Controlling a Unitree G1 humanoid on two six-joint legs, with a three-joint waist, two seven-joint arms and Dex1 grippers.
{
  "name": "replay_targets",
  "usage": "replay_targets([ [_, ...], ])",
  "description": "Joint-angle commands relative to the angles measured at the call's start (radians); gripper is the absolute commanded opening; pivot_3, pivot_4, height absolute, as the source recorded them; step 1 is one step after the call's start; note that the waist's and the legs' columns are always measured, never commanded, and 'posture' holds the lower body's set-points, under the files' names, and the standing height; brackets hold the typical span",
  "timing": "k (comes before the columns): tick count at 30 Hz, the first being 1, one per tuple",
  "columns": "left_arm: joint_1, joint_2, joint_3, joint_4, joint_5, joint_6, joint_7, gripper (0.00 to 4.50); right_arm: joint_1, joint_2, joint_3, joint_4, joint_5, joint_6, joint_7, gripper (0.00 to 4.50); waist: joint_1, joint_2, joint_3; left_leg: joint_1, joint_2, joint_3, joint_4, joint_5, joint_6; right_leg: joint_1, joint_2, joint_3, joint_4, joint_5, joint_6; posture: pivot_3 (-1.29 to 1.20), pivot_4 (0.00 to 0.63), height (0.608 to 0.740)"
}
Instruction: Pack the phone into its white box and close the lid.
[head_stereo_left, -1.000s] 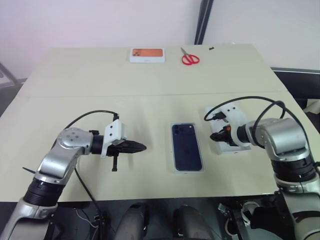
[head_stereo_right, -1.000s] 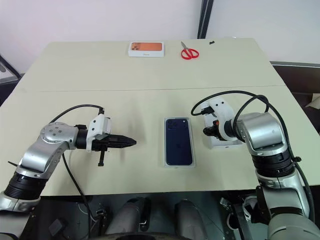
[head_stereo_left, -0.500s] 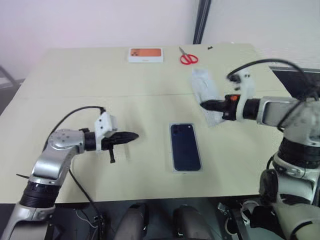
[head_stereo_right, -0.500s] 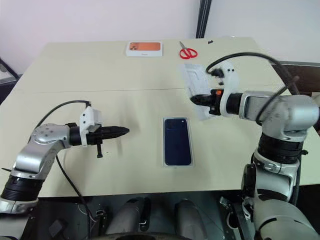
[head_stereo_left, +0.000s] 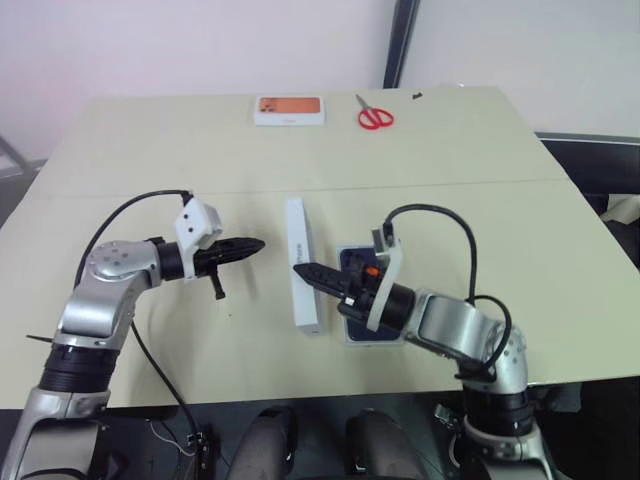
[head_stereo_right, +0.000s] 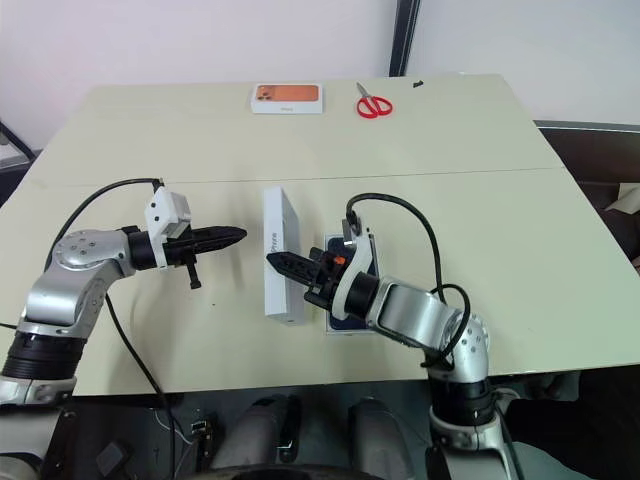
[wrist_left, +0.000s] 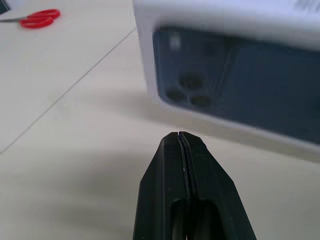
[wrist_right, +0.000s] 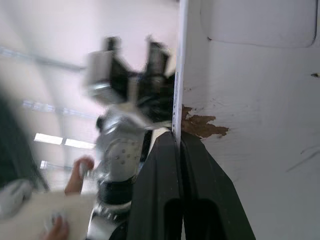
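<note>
L gripper (head_stereo_left: 255, 245), black two-finger, shut & empty, points right at the lid (head_stereo_left: 302, 277), shallow white carton top stood on edge at centre, prob. ready to steady it. R gripper (head_stereo_left: 307, 272) pinches lid's wall, keeping it upright. Just right, slim navy phone (head_stereo_left: 352, 264) lies in shallow white box (head_stereo_left: 372, 339), near edge.

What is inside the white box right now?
The phone lies face down in the white box, its dark back up. The right gripper and its wrist cover the middle of the phone. The lid is off, held on edge beside the box. The box floor is hidden.
</note>
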Motion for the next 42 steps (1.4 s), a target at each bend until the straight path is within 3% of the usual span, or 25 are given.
replay_targets([
  [1, -0.032, -0.02, -0.051, -0.056, 0.009, -0.01, -0.017, 0.0, 0.025, -0.005, 0.0, -0.031, 0.027, -0.039, -0.129, 0.07, 0.006, 0.0, 0.0, 0.0, 0.0, 0.0, 0.0, 0.0, 0.0, 0.0, 0.0, 0.0, 0.0, 0.0, 0.0, 0.0, 0.15, 0.74],
  [4, -0.055, -0.042, -0.112, -0.06, 0.034, -0.013, -0.031, 0.0, 0.029, -0.047, -0.023, -0.014, 0.027, -0.022, -0.139, 0.92, 0.01, 0.0, 0.0, 0.0, 0.0, 0.0, 0.0, 0.0, 0.0, 0.001, 0.0, 0.0, 0.0, 0.0, 0.0, 0.0, 0.15, 0.74],
  [8, -0.081, -0.062, -0.152, -0.047, 0.046, -0.013, -0.05, 0.0, -0.048, -0.124, -0.064, 0.012, 0.027, 0.013, -0.058, 3.01, 0.004, 0.001, 0.0, 0.001, 0.0, 0.0, 0.0, 0.0, 0.0, 0.001, 0.0, 0.0, 0.0, 0.0, 0.0, 0.0, 0.15, 0.74],
  [11, -0.112, -0.093, -0.211, -0.04, 0.074, -0.023, -0.06, 0.0, -0.196, -0.371, -0.089, 0.075, 0.027, 0.13, 0.1, 4.45, 0.004, 0.003, 0.001, 0.0, 0.0, 0.001, 0.0, 0.0, 0.0, 0.001, 0.001, 0.001, 0.0, 0.0, 0.0, 0.0, 0.15, 0.74],
  [14, -0.146, -0.142, -0.257, -0.033, 0.097, -0.021, -0.052, 0.0, -0.305, -0.625, -0.058, 0.111, -0.151, 0.257, 0.298, 4.45, 0.015, 0.004, 0.002, 0.0, 0.0, 0.001, 0.001, 0.0, 0.001, 0.002, 0.0, 0.0, -0.002, 0.0, 0.0, 0.0, 0.15, 0.74],
  [17, -0.164, -0.186, -0.304, -0.042, 0.123, -0.012, -0.044, 0.0, -0.363, -0.805, 0.041, 0.093, -0.502, 0.233, 0.585, 4.45, 0.011, 0.004, 0.002, 0.0, 0.0, 0.0, 0.0, -0.001, 0.002, 0.003, 0.001, -0.001, -0.004, 0.0, 0.0, 0.0, 0.15, 0.74],
  [21, -0.163, -0.214, -0.351, -0.058, 0.167, -0.018, -0.026, 0.0, -0.384, -0.929, 0.191, 0.077, -0.882, 0.087, 0.873, 4.45, 0.005, 0.004, 0.001, 0.0, 0.0, 0.001, 0.001, -0.001, 0.002, 0.003, 0.001, 0.0, -0.004, 0.0, 0.0, 0.0, 0.15, 0.74],
  [25, -0.157, -0.218, -0.316, -0.073, 0.163, 0.007, 0.019, 0.0, -0.363, -0.992, 0.285, 0.05, -1.139, -0.047, 1.09, 3.13, 0.007, 0.004, 0.001, 0.0, 0.0, 0.001, 0.001, -0.001, 0.002, 0.002, 0.001, 0.0, -0.003, 0.0, 0.0, 0.0, 0.15, 0.74],
  [31, -0.135, -0.125, -0.214, -0.096, 0.151, 0.035, 0.048, 0.0, -0.291, -1.069, 0.345, -0.006, -1.453, -0.288, 1.326, 0.03, 0.012, 0.005, 0.001, -0.001, 0.0, 0.001, 0.002, -0.001, 0.002, 0.002, 0.001, 0.001, -0.003, 0.0, 0.0, 0.0, 0.15, 0.74],
  [38, -0.077, 0.003, -0.227, -0.124, 0.119, 0.076, -0.068, 0.0, -0.23, -1.018, 0.32, -0.067, -1.55, -0.339, 1.447, 0.03, 0.012, 0.005, 0.001, 0.0, 0.0, 0.001, 0.001, -0.001, 0.002, 0.002, 0.0, 0.001, -0.003, 0.0, 0.0, 0.0, 0.15, 0.74],
  [42, -0.077, 0.003, -0.278, -0.121, 0.139, 0.093, -0.104, 0.0, -0.212, -0.964, 0.337, -0.09, -1.601, -0.33, 1.472, 0.03, 0.017, 0.005, 0.001, 0.0, 0.0, 0.0, 0.002, -0.001, 0.002, 0.003, 0.0, 0.0, -0.004, 0.0, 0.0, 0.0, 0.15, 0.74],
])
